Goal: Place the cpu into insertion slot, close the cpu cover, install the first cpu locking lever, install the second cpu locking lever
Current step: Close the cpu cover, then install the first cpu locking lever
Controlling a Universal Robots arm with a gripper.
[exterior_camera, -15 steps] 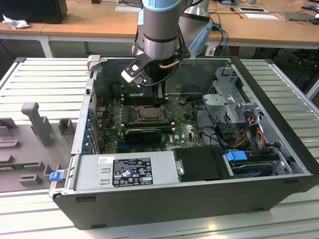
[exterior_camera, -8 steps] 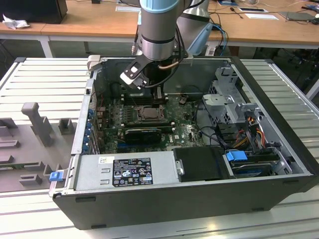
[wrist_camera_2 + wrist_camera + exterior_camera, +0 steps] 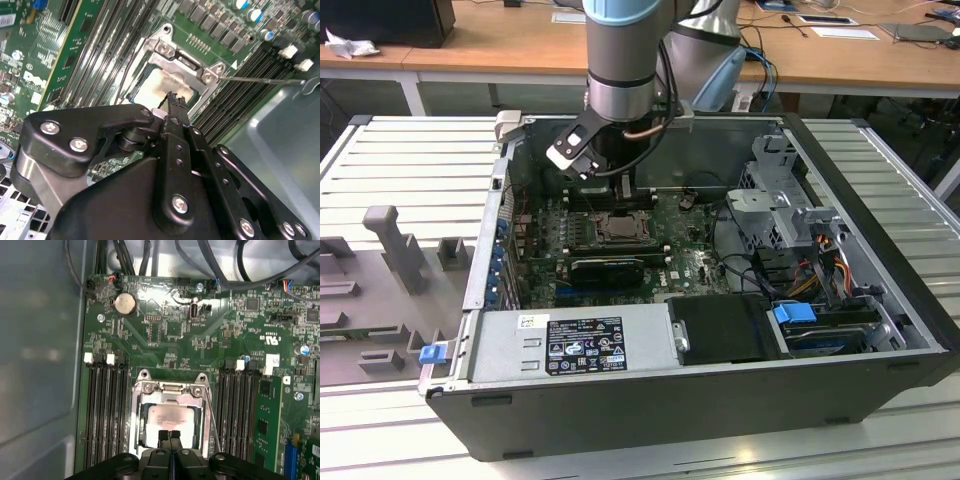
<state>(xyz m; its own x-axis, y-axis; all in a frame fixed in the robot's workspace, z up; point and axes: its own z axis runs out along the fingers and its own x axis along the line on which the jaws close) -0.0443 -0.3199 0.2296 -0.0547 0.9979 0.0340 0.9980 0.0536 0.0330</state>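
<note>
the end effector [image 3: 169,436] sits nearest the lens in both wrist views, its black fingers pressed together with nothing between them. the tips stand over one edge of the cpu [image 3: 172,417], which lies flat in the insertion slot [image 3: 618,229] on the green motherboard [image 3: 175,340]. the cpu cover [image 3: 170,388] lies down around the chip, its window showing the pale face. memory slots [image 3: 102,410] flank it.

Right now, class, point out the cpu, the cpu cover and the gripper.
cpu [image 3: 170,419], first wrist view: middle of its pale face.
cpu cover [image 3: 170,395], first wrist view: silvery frame edge beside the window.
gripper [image 3: 169,434], first wrist view: midway between its fingertips.
</note>
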